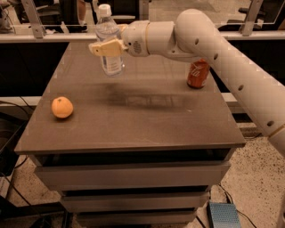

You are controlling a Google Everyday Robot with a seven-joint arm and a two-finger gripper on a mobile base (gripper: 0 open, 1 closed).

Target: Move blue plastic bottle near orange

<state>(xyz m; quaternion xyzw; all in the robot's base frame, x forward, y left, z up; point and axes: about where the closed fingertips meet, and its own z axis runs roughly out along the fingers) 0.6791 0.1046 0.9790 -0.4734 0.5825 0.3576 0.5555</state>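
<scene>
Now, tool (106,48): clenched on the bottle (112,64), tan fingers wrapped across its middle, over the far part of the table (147,124).
Bottle: upright, long axis vertical, cap (104,9) on top; its base looks to hang clear of the table, since the shadow (133,97) lies apart from it at about 5 o'clock.
Orange (62,107): on the table by the left edge, at roughly 7 o'clock from the bottle and well apart from it.
Relation that matters: my guess is the carry must run toward 7 o'clock, nearer and leftward, then come down beside the orange without knocking it.
Can (198,73): at about 4 o'clock from the tool, away from that path.
Arm (231,67): reaches in from the right, passing over the can.
Hidden: the far finger sits behind the bottle; the can's top is covered by the arm; the arm runs out of view at the right edge.
</scene>
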